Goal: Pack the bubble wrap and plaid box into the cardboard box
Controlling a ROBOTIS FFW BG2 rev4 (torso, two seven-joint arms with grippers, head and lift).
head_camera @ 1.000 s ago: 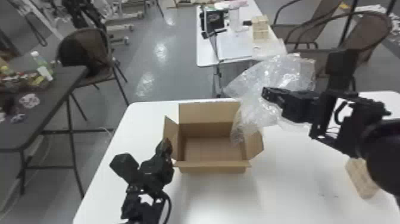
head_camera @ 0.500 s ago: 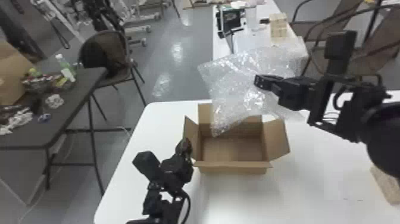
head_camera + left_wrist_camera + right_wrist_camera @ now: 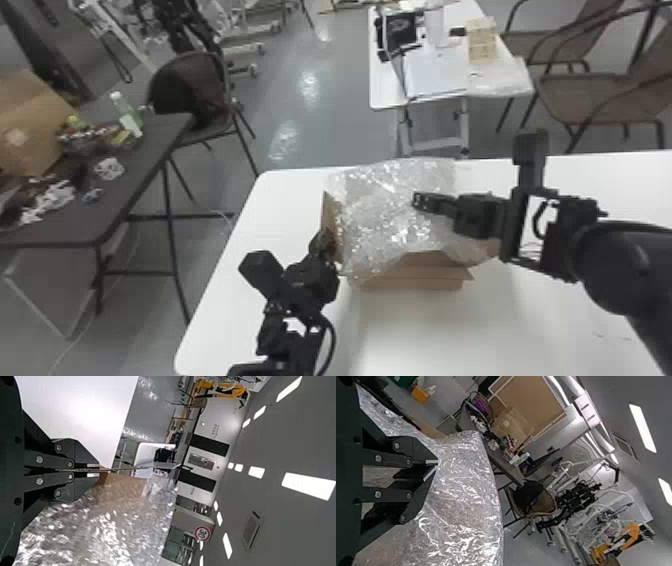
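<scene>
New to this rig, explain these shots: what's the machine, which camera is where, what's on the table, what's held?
It's a robot with two black arms, left and right, each ending in a two-fingered gripper. The head view looks forward and down from its head. Each wrist view comes from a camera on that arm's wrist and is turned on its side, so the room looks tipped over.

On the white table stands an open cardboard box. Clear bubble wrap is draped over its opening. The left gripper pinches the box's left side flap; the right gripper holds the bubble wrap.
</scene>
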